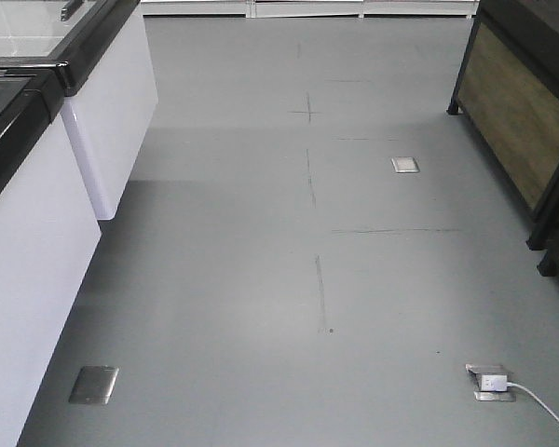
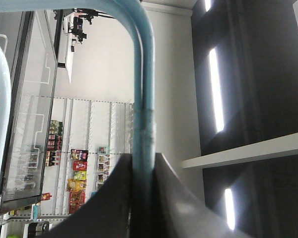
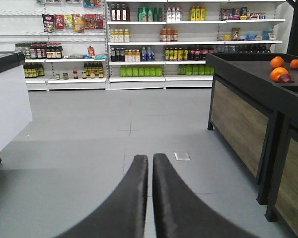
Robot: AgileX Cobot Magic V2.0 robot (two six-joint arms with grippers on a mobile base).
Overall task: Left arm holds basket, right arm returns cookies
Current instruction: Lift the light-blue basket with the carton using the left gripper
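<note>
Basket (image 2: 144, 99) shows me only its handles: I count two light blue hoops, one through my left hand (image 2: 143, 157) and the other along the picture's left edge. The held hoop's long bar runs straight out from between the fingers, then bends over at its far end. The left hand is clenched on it, a black finger on each side. The basket body is out of view, and I cannot tell where the cookies are. My right hand (image 3: 150, 158) is closed on nothing, its two fingers a narrow gap apart and pointing level down the aisle toward the store shelves (image 3: 154, 44) of bottles. Right of it stands a dark desk (image 3: 238, 67) with wood-panelled sides. On its top, well back from the near left corner, lie three oranges (image 3: 278, 74) and a sliver of a fourth. The grey floor (image 1: 261, 261) carries three metal socket plates, one (image 1: 491, 382) with a white plug and cable. White freezer cabinets (image 1: 37, 279) line the left
</note>
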